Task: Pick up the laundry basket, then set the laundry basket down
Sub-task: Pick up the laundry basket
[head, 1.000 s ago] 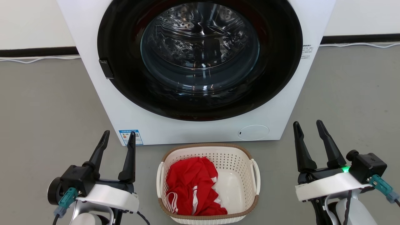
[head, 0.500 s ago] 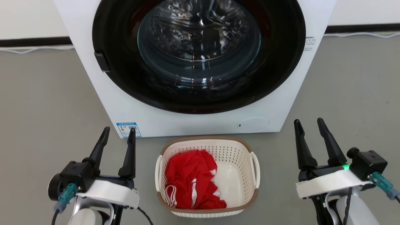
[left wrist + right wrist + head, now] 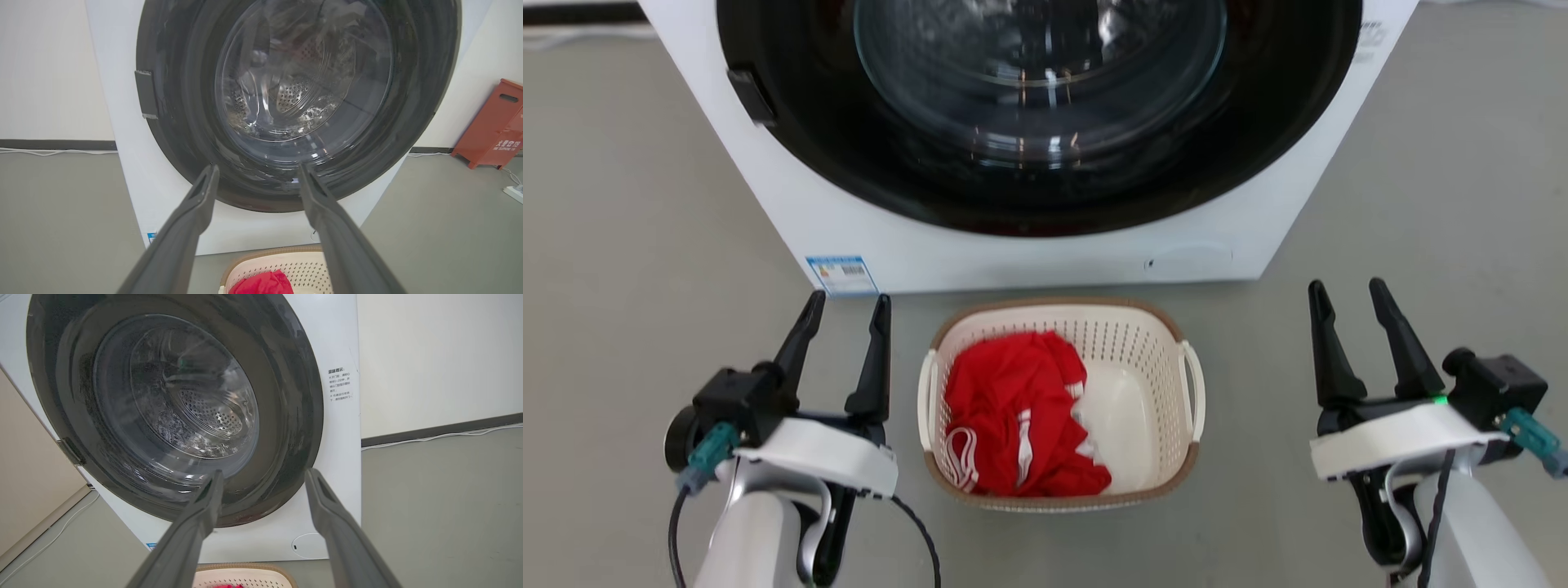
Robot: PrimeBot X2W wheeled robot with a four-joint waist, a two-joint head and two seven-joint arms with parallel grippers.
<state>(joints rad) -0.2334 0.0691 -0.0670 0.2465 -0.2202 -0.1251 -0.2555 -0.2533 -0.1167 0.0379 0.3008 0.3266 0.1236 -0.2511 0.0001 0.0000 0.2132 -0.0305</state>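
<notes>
The laundry basket (image 3: 1152, 351), cream-white with a brown rim and white side handles, stands on the grey floor just in front of the washer. A red garment (image 3: 1013, 416) lies in its left half. My left gripper (image 3: 847, 304) is open to the basket's left, fingers pointing at the washer, holding nothing. My right gripper (image 3: 1347, 290) is open further off on the basket's right, also holding nothing. The left wrist view catches the basket's far rim (image 3: 282, 251) below the open left gripper (image 3: 257, 171). The basket's rim (image 3: 245, 566) also peeks under the open right gripper (image 3: 263, 473) in the right wrist view.
A white front-loading washer (image 3: 1045, 261) with a round dark door (image 3: 1045, 98) stands close behind the basket. A red box (image 3: 496, 122) sits by the wall to the washer's right, with a white power strip (image 3: 515, 192) near it. Grey floor (image 3: 1421, 204) spreads on both sides.
The head camera has tilted down, so the washer and basket sit higher in the picture. Both grippers stay open beside the basket, which rests in the same spot on the floor.
</notes>
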